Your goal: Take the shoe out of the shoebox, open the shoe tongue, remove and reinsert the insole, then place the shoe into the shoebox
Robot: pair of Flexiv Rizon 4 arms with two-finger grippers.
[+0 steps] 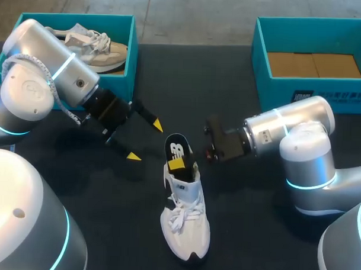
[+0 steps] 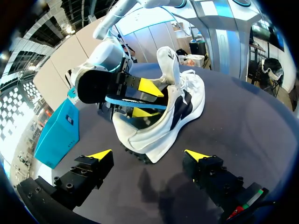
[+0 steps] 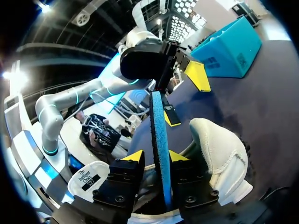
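I count two shoes: a white shoe (image 1: 186, 212) on the table (image 1: 124, 228) and a beige shoe (image 1: 97, 49) inside a box. There are two boxes, both teal: the left box (image 1: 133, 62) and the right box (image 1: 312, 92). There is one blue insole (image 3: 161, 154). I have two arms, my left arm (image 1: 40, 65) and my right arm (image 1: 287, 130), with one gripper each: left gripper (image 1: 146, 141), right gripper (image 3: 156, 157). Each gripper has two fingers, so four yellow tips (image 1: 159, 125) in all. There is one table.

A dark table (image 1: 124, 216) is seen beneath everything. At its far left corner a teal box (image 1: 133, 50) is set, and a beige sneaker (image 1: 109, 49) with pale laces is laid inside it, partly hidden from the head view.
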